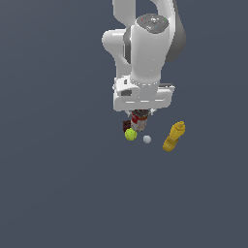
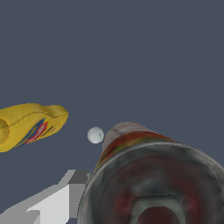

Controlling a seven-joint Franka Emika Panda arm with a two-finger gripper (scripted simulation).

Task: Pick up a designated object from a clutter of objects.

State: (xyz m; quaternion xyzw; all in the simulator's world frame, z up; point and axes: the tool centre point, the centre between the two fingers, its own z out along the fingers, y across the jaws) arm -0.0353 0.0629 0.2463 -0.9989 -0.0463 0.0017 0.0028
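The white arm (image 1: 145, 48) hangs down over the clutter on the flat grey bench (image 1: 63, 193), and its gripper (image 1: 139, 117) sits at the red-and-white tin can (image 1: 139, 122), which in the exterior view shows just beneath the wrist block, partly hidden by it. In the wrist view the can (image 2: 144, 175) fills the near field, its dark metal lid facing the camera and its red, white and yellow label running away along the side; one pale grey finger (image 2: 52, 203) lies right against the can's wall, while the other finger is out of sight. The gripper looks closed around the can, though whether the can is clear of the bench cannot be told. In the exterior view the yellow-green ball (image 1: 131, 134) lies at about seven o'clock from the can, just beside it, and the dark brown block (image 1: 126, 125) sits at about nine o'clock, close against it. The tiny white ball (image 1: 147, 139) rests at about five o'clock from the can, near but apart; it also shows in the wrist view (image 2: 95, 135) beyond the can's far end. The yellow bottle (image 1: 174, 136) lies tilted at about four o'clock, well apart from the others, with a red and blue label visible in the wrist view (image 2: 30, 124).
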